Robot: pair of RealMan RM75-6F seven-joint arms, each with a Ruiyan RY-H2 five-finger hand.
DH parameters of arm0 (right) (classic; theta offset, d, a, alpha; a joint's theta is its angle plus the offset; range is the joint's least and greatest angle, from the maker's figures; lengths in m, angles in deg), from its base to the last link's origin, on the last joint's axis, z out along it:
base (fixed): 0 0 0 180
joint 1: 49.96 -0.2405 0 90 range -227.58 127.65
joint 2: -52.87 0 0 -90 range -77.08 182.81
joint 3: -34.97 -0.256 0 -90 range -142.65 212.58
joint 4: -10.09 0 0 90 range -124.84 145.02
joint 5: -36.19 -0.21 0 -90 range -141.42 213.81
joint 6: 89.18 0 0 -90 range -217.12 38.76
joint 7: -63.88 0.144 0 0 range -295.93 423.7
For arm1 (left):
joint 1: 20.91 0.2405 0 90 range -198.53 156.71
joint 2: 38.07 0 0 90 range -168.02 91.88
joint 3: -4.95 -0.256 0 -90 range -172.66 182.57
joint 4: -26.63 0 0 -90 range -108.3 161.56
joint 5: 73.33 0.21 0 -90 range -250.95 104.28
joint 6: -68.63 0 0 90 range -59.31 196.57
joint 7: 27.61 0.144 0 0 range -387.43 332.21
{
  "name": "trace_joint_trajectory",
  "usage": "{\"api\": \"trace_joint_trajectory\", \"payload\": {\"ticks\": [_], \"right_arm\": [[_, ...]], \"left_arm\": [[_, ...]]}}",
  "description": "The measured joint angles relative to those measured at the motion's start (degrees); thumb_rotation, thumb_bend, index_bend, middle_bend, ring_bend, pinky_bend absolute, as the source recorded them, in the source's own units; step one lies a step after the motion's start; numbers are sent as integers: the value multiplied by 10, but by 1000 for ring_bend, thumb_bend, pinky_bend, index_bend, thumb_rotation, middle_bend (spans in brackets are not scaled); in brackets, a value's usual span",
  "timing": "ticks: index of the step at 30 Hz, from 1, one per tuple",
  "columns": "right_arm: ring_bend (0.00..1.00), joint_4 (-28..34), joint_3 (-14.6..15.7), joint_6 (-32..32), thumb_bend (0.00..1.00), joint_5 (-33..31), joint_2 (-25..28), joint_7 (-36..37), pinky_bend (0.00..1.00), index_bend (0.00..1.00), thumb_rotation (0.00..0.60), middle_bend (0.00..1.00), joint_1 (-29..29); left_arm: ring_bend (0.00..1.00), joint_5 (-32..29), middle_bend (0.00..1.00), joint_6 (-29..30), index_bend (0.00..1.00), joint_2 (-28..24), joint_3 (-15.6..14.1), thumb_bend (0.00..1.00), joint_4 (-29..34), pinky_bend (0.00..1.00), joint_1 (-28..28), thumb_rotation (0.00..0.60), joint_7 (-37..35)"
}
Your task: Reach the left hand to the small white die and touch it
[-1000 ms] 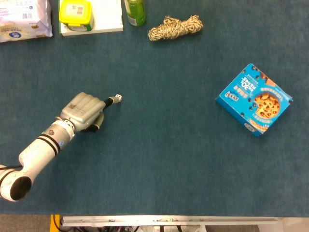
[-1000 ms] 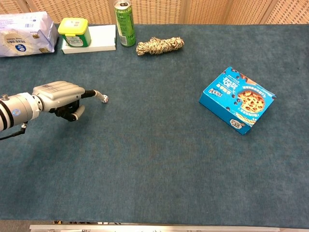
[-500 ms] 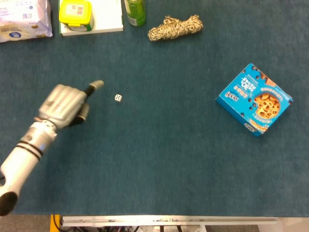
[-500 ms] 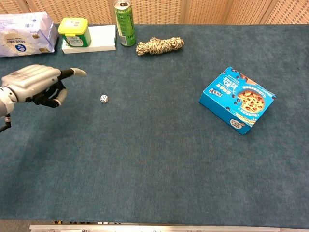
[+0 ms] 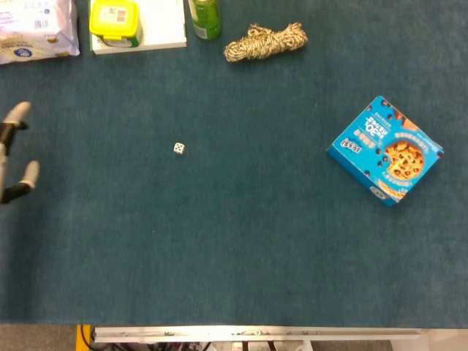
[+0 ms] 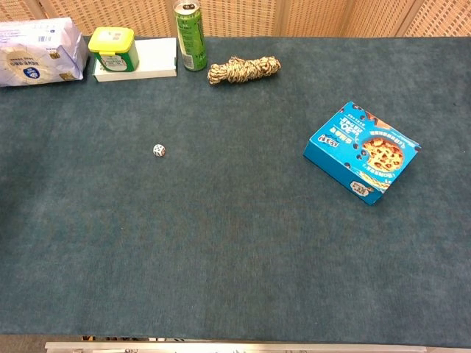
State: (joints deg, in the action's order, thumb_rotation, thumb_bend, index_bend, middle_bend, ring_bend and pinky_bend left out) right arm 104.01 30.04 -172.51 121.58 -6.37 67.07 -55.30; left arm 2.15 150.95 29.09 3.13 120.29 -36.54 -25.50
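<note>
We see the small white die (image 5: 179, 148) alone on the teal-carpeted worktop (image 5: 241, 241), left of centre. Print on the blue cookie box (image 5: 385, 150) and the white packet (image 5: 35, 28) is too small to read. The left robot hand (image 5: 13, 153) has pulled back from the die since earlier; only fingertips show at the frame edge, spread apart, holding nothing.

Wide table (image 6: 243, 243) under a dark teal, felt-like cloth, filling almost the whole head view (image 5: 248, 248). Along the near edge, a pale metal rail (image 5: 256, 334), a yellow fitting (image 5: 85, 336) at its left end. Behind the far edge, in the chest view, a wall of woven, tan wicker-like panels (image 6: 309, 16) split by vertical seams. Even, soft light, hardly any shadow on the cloth.
</note>
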Motion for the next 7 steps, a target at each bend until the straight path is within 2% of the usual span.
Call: {"api": "trace_joint_trajectory", "payload": {"ticks": [7], "right_arm": [[310,5,1,-1,331,8,-3,-6,298,395,600,434,-4]], "left_arm": [[258,12,284,47,69,-14,-2,381,2,348,51,600,-13]]}}
